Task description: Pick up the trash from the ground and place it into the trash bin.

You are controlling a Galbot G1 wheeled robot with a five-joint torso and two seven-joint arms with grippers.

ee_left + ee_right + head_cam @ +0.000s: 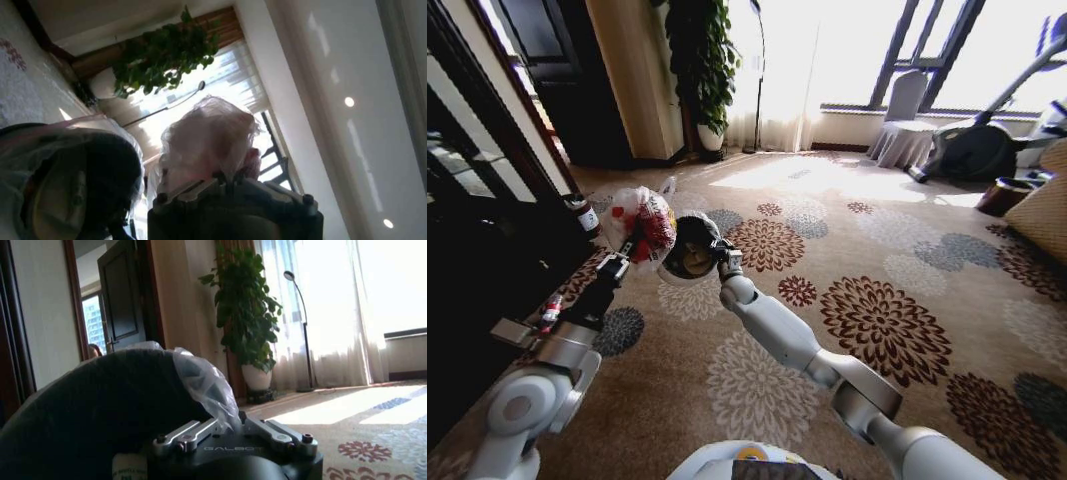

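A: Why does the robot hold both things up in the air?

B: I think it wants to bring them together. The right gripper (724, 262) pinches the rim of the trash bin (689, 250), with the grey-white liner (203, 377) caught between its fingers, and the bin is lifted off the carpet (847, 300) and tipped, so its mouth faces back toward the robot. The left gripper (619, 262) is pressed together on a bundle of trash (642, 225), crumpled clear plastic film with red print.

A: Where is the trash compared with the bin?

B: Just beside it, on the robot's left side, touching or almost touching the rim; I cannot tell which. In the left wrist view the film (210, 137) stands up out of the gripper, and the dark bin (80, 175) is directly next to it. My judgement is that the trash is not yet inside.

A: Is there room to move?

B: On the right, yes: the carpet is open and wide up to the exercise machine (987, 140) and the covered chair (905, 130). On the left it is narrow, because a dark cabinet (477, 240) runs along that side. A small can (583, 215) stands on the floor near its edge, and a small bottle (550, 312) lies close to the left arm. The left arm could hit the cabinet if it swings outward.
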